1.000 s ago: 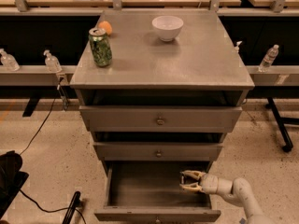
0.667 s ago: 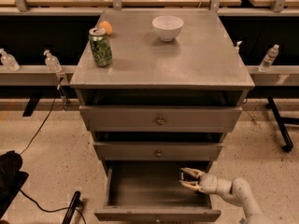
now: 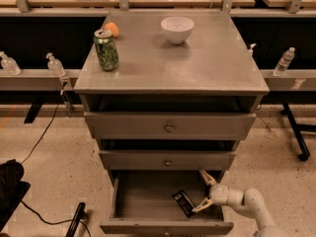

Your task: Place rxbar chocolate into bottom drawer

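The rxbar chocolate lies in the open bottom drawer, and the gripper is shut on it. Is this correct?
Not quite. In the camera view the rxbar chocolate does lie in the open bottom drawer, but the gripper is open, its fingers spread just right of the bar.

The bottom drawer [image 3: 167, 227] stands pulled wide out, grey and shallow. The rxbar chocolate [image 3: 183, 203] lies flat on its floor, dark wrapper, slanted, right of the middle. The gripper [image 3: 204, 192] hangs inside the drawer just beside the bar, fingers spread.
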Available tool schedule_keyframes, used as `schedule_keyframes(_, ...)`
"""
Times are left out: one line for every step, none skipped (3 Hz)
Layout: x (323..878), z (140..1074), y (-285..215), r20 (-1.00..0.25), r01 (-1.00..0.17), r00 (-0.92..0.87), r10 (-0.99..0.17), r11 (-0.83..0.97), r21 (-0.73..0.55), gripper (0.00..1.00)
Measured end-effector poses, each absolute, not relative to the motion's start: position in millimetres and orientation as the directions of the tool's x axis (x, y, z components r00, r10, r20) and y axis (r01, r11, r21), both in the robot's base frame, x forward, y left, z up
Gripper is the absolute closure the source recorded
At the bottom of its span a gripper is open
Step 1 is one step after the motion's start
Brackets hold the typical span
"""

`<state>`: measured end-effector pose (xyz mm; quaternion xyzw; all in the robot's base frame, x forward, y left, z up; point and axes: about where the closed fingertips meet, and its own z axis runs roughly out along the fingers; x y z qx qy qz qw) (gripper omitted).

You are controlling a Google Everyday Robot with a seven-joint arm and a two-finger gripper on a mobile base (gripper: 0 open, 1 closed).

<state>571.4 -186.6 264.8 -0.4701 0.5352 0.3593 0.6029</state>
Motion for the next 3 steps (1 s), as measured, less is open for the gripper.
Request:
schedule_keyframes(571.8,265.2,-188.5,-0.982,-0.935,0.17,-0.079,0.303,-0.186,0.0)
schedule_keyframes(574.3,269.8,-204.3,-0.971,-0.917,0.177,-0.163,0.331,-0.223,0.0)
schedule_keyframes(576.2,283.6,-226.2,-0.956,-0.889,0.183,-0.231,0.377,-0.262,0.0)
